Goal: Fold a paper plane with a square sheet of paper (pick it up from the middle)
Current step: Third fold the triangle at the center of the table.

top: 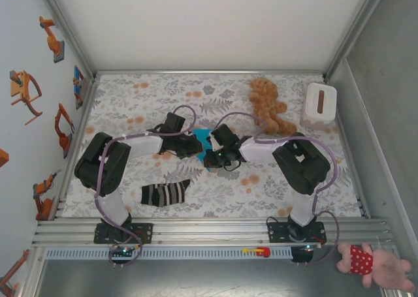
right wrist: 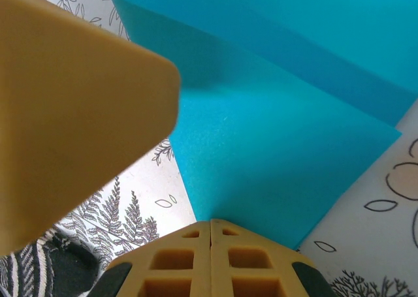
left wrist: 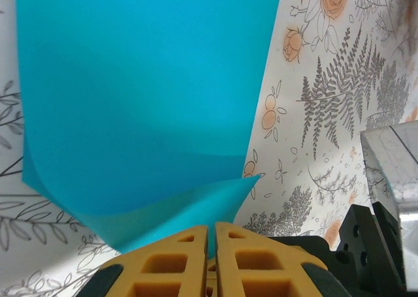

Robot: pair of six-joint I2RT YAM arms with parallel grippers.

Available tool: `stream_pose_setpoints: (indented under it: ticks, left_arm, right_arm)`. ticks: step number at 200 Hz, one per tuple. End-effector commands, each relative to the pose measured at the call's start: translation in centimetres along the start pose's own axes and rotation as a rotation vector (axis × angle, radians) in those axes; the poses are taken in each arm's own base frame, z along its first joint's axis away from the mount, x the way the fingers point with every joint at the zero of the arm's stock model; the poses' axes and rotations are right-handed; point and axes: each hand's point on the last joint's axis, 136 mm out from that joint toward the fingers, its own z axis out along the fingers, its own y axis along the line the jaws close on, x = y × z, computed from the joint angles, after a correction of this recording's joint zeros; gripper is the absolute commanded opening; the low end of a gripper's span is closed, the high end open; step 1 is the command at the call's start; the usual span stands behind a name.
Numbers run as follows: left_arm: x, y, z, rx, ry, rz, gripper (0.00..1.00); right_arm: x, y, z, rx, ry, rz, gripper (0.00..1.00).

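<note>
The square sheet of paper (top: 201,139) is bright turquoise and lies partly folded mid-table between both grippers. In the left wrist view the paper (left wrist: 144,94) curls up, and a raised flap runs into the narrow gap of my left gripper (left wrist: 211,228), which is slightly open. In the right wrist view the paper (right wrist: 274,153) shows a folded layer. My right gripper (right wrist: 210,223) is shut with its tips on the sheet's near corner; whether it pinches the sheet is unclear. From above, the left gripper (top: 193,147) and right gripper (top: 210,156) almost touch over the sheet.
A striped sock (top: 165,194) lies near the front left. A brown teddy bear (top: 268,104) and a white box (top: 319,105) sit at the back right. The left gripper's yellow finger (right wrist: 72,108) looms close in the right wrist view.
</note>
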Motion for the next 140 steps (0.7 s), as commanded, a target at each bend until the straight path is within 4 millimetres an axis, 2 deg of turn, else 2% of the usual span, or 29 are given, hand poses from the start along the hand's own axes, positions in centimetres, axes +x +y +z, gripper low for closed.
stream_pose_setpoints:
  ticks: [1,39,71,104,122,140]
  left_arm:
    - [0.6,0.4,1.0,0.010,0.029,0.038,0.11]
    - [0.7,2.6,1.8,-0.075,0.037,0.035,0.11]
    - [-0.3,4.5,1.4,-0.151,0.022,0.045,0.11]
    - [-2.4,7.6,0.0,-0.231,0.004,0.026,0.11]
    - [-3.5,9.8,-1.1,-0.299,-0.011,0.001,0.11]
    - [-4.4,10.4,-2.0,-0.323,-0.024,-0.003,0.11]
  right_arm:
    - [2.8,-3.5,1.3,0.129,0.092,0.053,0.00]
    - [3.3,-4.1,1.4,0.161,0.115,0.067,0.00]
    - [4.4,-5.2,1.5,0.203,0.155,0.082,0.00]
    - [5.9,-6.9,1.1,0.275,0.196,0.080,0.00]
    - [6.1,-7.0,1.0,0.279,0.199,0.081,0.00]
    - [5.8,-6.9,0.9,0.276,0.190,0.078,0.00]
